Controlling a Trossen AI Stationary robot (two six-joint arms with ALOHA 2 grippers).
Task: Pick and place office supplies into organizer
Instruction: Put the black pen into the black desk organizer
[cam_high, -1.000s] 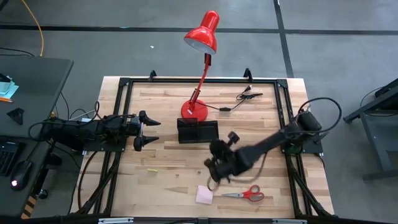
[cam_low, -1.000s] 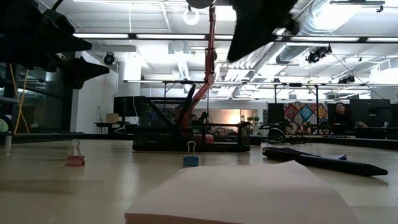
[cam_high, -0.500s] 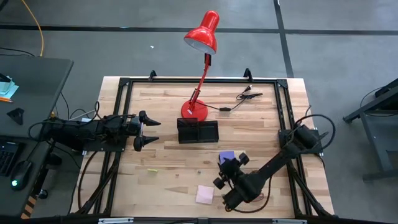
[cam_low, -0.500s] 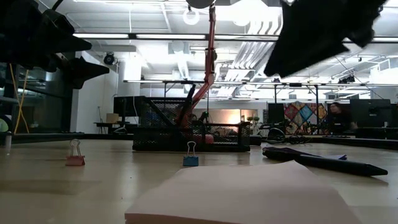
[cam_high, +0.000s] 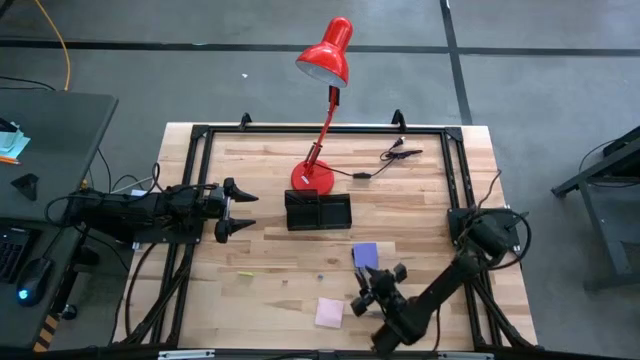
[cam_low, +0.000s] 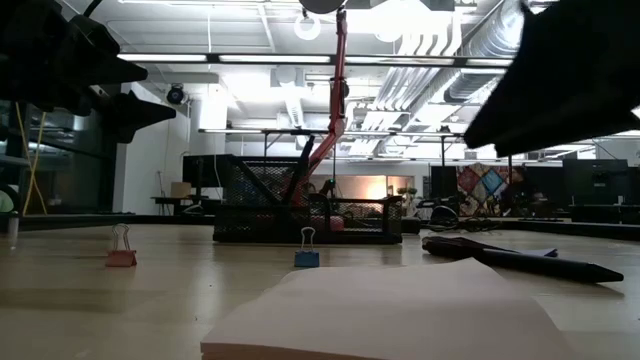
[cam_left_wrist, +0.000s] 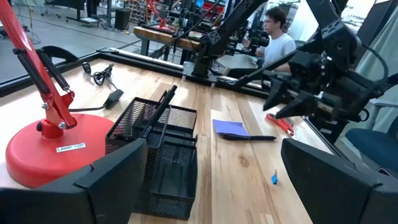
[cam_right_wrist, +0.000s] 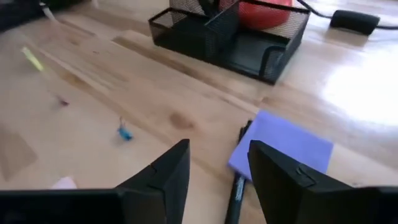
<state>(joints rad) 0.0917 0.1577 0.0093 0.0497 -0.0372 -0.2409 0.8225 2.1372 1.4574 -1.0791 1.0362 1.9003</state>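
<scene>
The black mesh organizer (cam_high: 318, 211) stands in front of the lamp base, with a black pen (cam_left_wrist: 163, 104) leaning in one compartment. Nearer lies a purple pad (cam_high: 366, 254), a black pen (cam_right_wrist: 237, 186) lying partly under its edge. A pink pad (cam_high: 329, 312) lies by the near edge. Of the red-handled scissors (cam_left_wrist: 281, 124) only a bit shows, behind my right arm. My right gripper (cam_high: 374, 286) hovers open, slanting down, between the two pads, just short of the purple pad (cam_right_wrist: 283, 144). At the table's left side my left gripper (cam_high: 236, 210) waits open, clear of everything.
A red desk lamp (cam_high: 324, 120) stands behind the organizer, its black cable (cam_high: 385, 160) at the far right. Small binder clips (cam_low: 307, 257) (cam_low: 121, 255) and a yellow scrap (cam_high: 245, 273) lie mid-table. Bare wood lies to the near left. A person (cam_left_wrist: 273, 40) sits beyond the table.
My right gripper has swung from beside the organizer toward the table's near edge, sinking and rolling as it went. The purple pad, which the arm covered before, now shows, and the arm now covers the scissors in the high view.
</scene>
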